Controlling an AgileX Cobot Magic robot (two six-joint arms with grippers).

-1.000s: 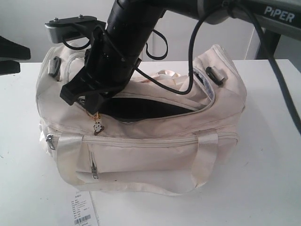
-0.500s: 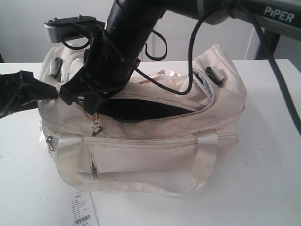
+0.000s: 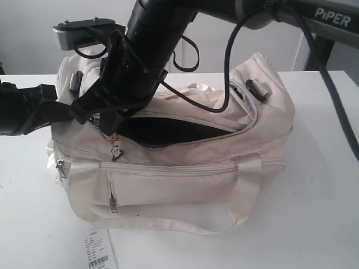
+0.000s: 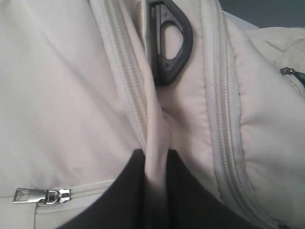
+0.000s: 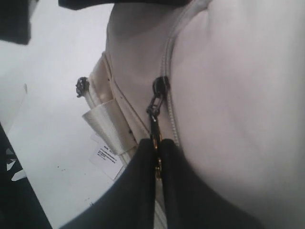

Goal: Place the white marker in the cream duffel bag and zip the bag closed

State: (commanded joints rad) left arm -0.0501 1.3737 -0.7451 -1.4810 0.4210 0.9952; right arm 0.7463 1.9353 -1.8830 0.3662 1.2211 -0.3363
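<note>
While the soft cream duffel bag [image 3: 185, 179] lies on the smooth white table [image 3: 314, 213], its curved top zip [image 3: 190, 143] is partly open. Left gripper [image 4: 155, 155] pinches one fabric fold [image 4: 153, 129]; right gripper [image 5: 156, 145] is clamped on the metal zip pull [image 5: 156, 102]. Two grey buckles [image 3: 256, 89] show.

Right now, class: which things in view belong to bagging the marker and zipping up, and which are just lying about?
Belongs to the job:
cream duffel bag, top zip open
zip pull, pinched by right gripper
left gripper, pinching a bag fold
White marker: not visible

Lying about:
barcoded paper tag on the white table
</note>
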